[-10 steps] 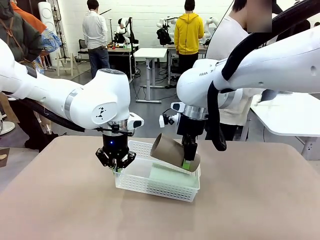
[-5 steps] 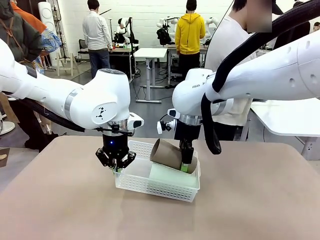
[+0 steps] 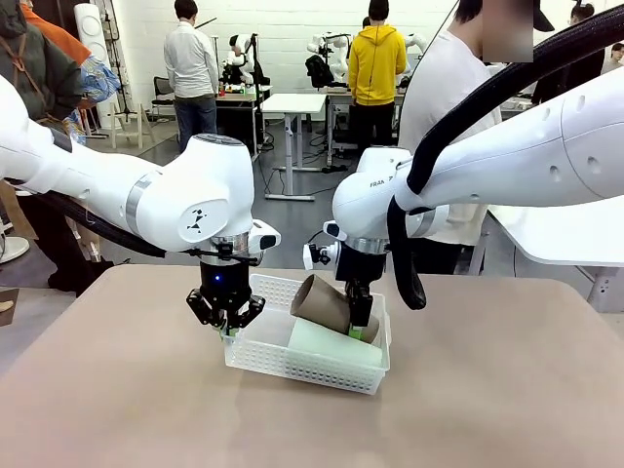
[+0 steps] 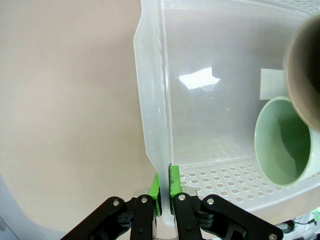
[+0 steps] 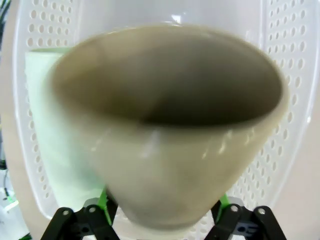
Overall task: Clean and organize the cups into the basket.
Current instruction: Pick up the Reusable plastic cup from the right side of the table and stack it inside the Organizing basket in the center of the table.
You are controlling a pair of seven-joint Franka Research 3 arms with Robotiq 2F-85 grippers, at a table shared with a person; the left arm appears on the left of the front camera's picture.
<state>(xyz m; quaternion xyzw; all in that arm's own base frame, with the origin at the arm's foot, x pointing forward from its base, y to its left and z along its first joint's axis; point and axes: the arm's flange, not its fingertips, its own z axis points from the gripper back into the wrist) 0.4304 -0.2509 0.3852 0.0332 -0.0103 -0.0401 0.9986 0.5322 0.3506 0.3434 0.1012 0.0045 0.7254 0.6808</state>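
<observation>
Left arm stands vertical over the basket's (image 3: 292, 363) near left corner. The left hand (image 3: 226, 327) is pressed together on the basket wall, and the left wrist view shows the green pads (image 4: 159, 192) pinching the thin plastic. Right arm hangs over the basket's right half. The right hand (image 3: 359, 327) straddles the base of a tilted tan-brown cup (image 3: 322, 300). The right wrist view shows pads on either side of the cup, but whether they touch it cannot be told. The cup leans on a mint green cup (image 3: 327, 343) lying in the basket on the surface (image 3: 487, 390).

The blurred tan cup (image 5: 170, 125) hides the right jaws' tips and much of the basket (image 5: 295, 100).
</observation>
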